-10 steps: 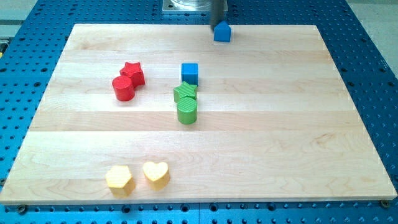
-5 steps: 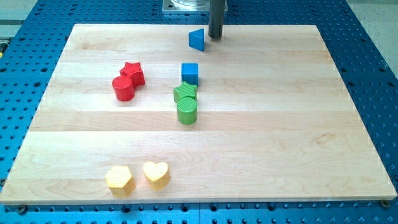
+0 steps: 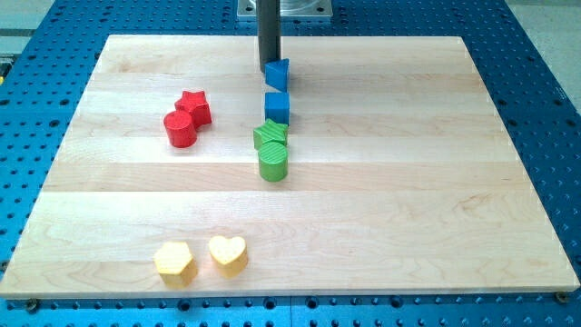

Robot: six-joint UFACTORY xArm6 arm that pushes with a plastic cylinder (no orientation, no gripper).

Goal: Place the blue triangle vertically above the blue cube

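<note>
The blue triangle (image 3: 279,74) lies near the view's top centre of the wooden board (image 3: 408,182). The blue cube (image 3: 277,107) sits just below it, with a small gap between them. My tip (image 3: 269,65) stands at the triangle's upper left, touching or nearly touching it. The rod runs straight up out of the view's top.
A green star (image 3: 270,135) and a green cylinder (image 3: 273,161) sit right below the blue cube. A red star (image 3: 194,106) and a red cylinder (image 3: 180,128) lie at the left. A yellow hexagon (image 3: 173,262) and a yellow heart (image 3: 228,253) lie near the bottom.
The blue triangle has slid left and down from the top edge to just above the blue cube. My tip has moved left past it, from its right side to its upper left.
</note>
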